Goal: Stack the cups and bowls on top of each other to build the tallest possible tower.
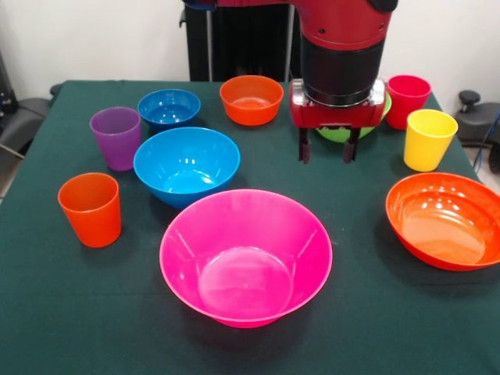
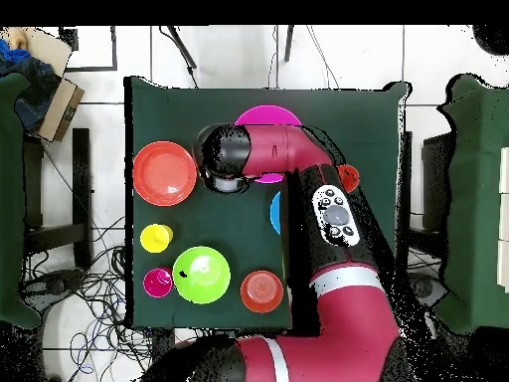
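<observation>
My gripper (image 1: 326,150) is open and empty, hanging over the cloth well in front of a green bowl (image 1: 341,133) that it mostly hides. The large pink bowl (image 1: 246,258) stands at the front centre. A blue bowl (image 1: 186,162) and a smaller blue bowl (image 1: 169,108) stand left of it. A small orange bowl (image 1: 251,99) is at the back and a large orange bowl (image 1: 445,220) at the right. The purple cup (image 1: 116,137) and orange cup (image 1: 91,208) stand at the left, the red cup (image 1: 407,101) and yellow cup (image 1: 429,139) at the right. Nothing is stacked.
All stands on a dark green tablecloth (image 1: 367,312). In the overhead view my arm (image 2: 333,214) covers the blue bowls and part of the pink bowl (image 2: 266,117). The green bowl (image 2: 202,275) and large orange bowl (image 2: 164,173) show in full there.
</observation>
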